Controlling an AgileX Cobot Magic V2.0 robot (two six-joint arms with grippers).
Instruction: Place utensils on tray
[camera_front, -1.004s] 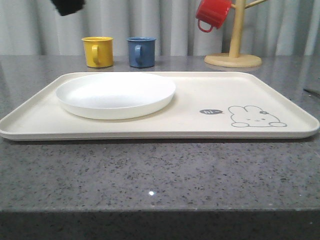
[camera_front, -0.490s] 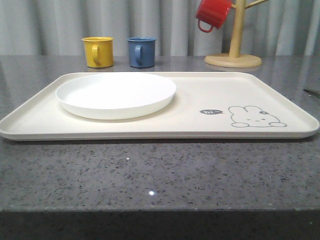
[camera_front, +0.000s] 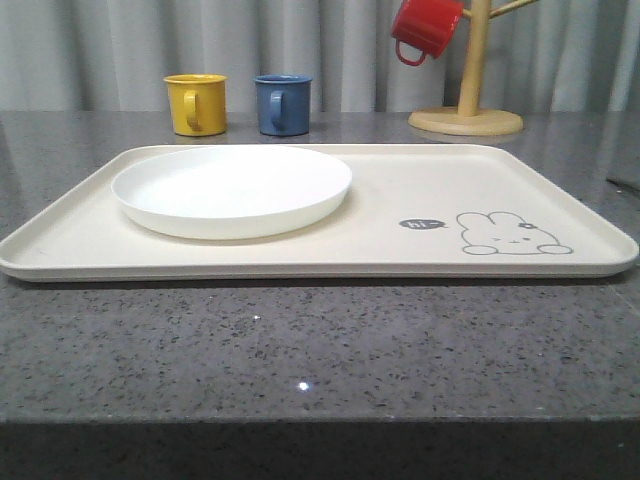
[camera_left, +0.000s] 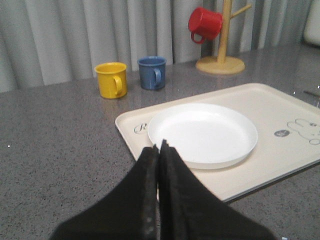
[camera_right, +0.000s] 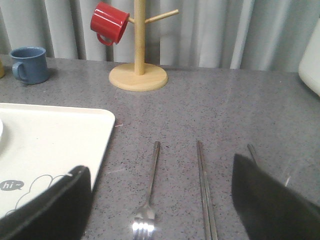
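Note:
The cream tray (camera_front: 400, 190) lies across the grey table with the round white plate (camera_front: 232, 188) on its left half. In the left wrist view my left gripper (camera_left: 160, 146) is shut on nothing, hovering near the tray's (camera_left: 280, 107) left end and pointing at the plate (camera_left: 202, 132). On the bare table to the right of the tray (camera_right: 50, 135) lie the fork (camera_right: 150, 190), the chopsticks (camera_right: 205, 190) and a spoon handle (camera_right: 251, 150), partly hidden behind a finger. My right gripper (camera_right: 160, 164) stands open above the fork and chopsticks.
A yellow mug (camera_front: 195, 103) and a blue mug (camera_front: 282, 103) stand behind the tray. A red mug (camera_front: 427, 27) hangs on a wooden mug tree (camera_front: 466, 120) at the back right. A white object (camera_right: 312, 55) sits at the far right table edge.
The dark gripper part seen at the top left of the front view one second ago has moved out of that frame. Tray, plate and mugs have not moved.

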